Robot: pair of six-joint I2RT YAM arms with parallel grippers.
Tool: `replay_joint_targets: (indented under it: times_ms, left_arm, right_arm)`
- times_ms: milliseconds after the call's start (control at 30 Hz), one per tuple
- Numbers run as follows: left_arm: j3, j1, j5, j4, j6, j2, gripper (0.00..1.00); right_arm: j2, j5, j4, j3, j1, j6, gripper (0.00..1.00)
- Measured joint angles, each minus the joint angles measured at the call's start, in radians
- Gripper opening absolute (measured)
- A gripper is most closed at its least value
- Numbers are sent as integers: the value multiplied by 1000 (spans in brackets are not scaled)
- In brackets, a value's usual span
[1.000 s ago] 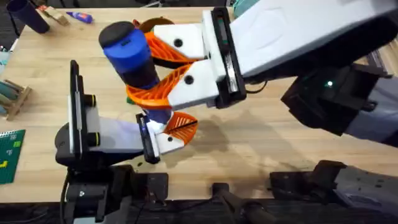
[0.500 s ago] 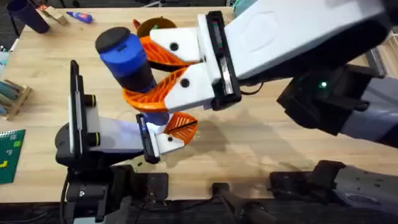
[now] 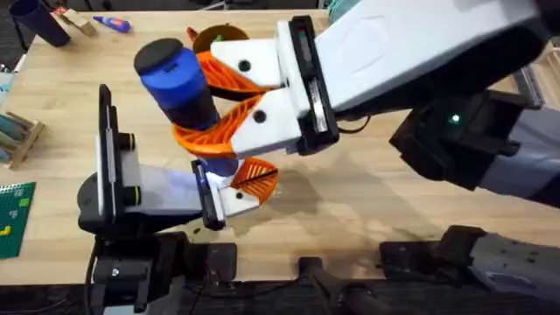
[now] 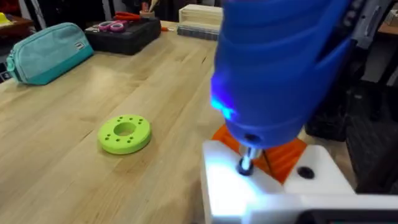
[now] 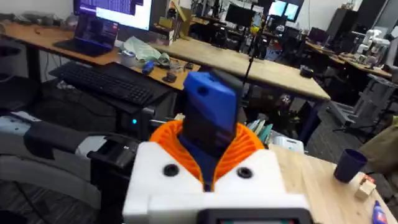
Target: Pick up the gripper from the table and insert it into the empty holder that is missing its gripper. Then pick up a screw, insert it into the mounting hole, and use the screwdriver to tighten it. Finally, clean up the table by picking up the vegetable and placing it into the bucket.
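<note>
- Screwdriver (image 3: 181, 80), thick blue cylinder with black cap, stands upright, clamped in your right gripper (image 3: 206, 105).
- Bit sits directly over white blocky holder (image 3: 229, 199); keep its axis vertical.
- Left gripper: closed.

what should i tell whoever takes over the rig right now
Right gripper: shut on the screwdriver, held upright with its bit on the holder.
Left gripper: closed.
Orange gripper sits in the holder.
Done: gripper inserted; the bit's blue light is on at the mounting hole.
Left: finish tightening, set the screwdriver down, put the vegetable in the bucket.
A green ring lies on the table.
</note>
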Motion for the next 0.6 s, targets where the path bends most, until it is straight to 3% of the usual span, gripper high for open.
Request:
replay_joint_targets:
  times_ms: [600]
  left_arm:
    - [0, 0, 0, 0, 0, 0, 10]
  right_arm:
    - [0, 0, -30, 2, -3, 0, 41]
